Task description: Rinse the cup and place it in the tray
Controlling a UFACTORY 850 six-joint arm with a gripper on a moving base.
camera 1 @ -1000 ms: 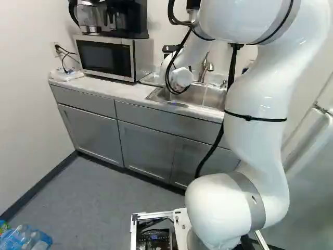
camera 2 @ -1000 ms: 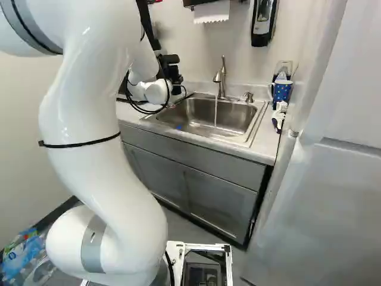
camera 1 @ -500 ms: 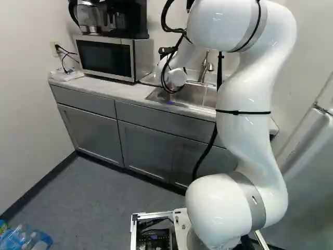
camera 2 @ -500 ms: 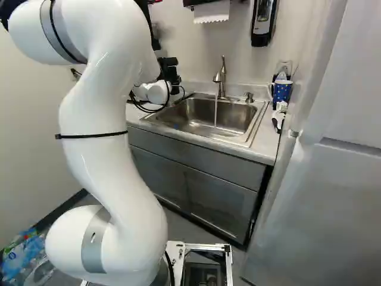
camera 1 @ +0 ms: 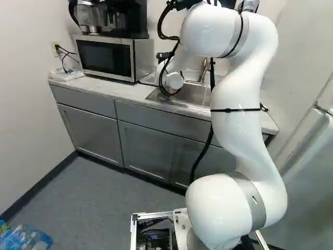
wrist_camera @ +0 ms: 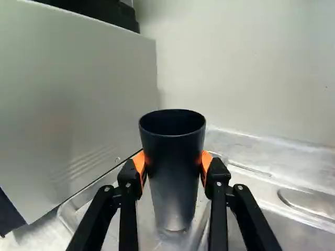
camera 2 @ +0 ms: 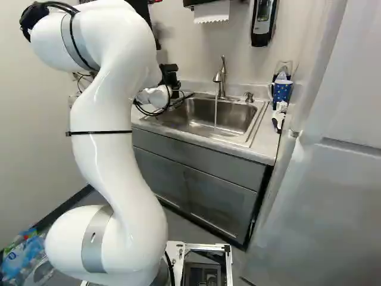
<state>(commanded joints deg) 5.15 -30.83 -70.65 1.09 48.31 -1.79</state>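
1. Kitchenette corner: pale tabletop along a plain wall, microwave at one side, metal sink set in beside the faucet. Water ran from the spout into the basin.
2. Progress, by my reading: pick-up done, rinse probably done too, since the cup was away from the stream and over the tray, near the microwave's side. (No picture proved the rinse; that was inference from the running tap.)
3. Left to do: the placing. The cup remained to be set down, let go and cleared by the arm. Whether its base touched the tray, I could not tell.
4. End effector: closed in on the cup, orange pads pressed to its wall from two opposite sides, fingers parted by the cup's width.
5. Cup's looks: black, tall, handle-free as far as seen, round open mouth uppermost, narrowing towards the foot. Stood close to upright in the grip. Greyish sheen low on the wall, possibly wet, possibly just light. Inside dark; any water left there was beyond telling.
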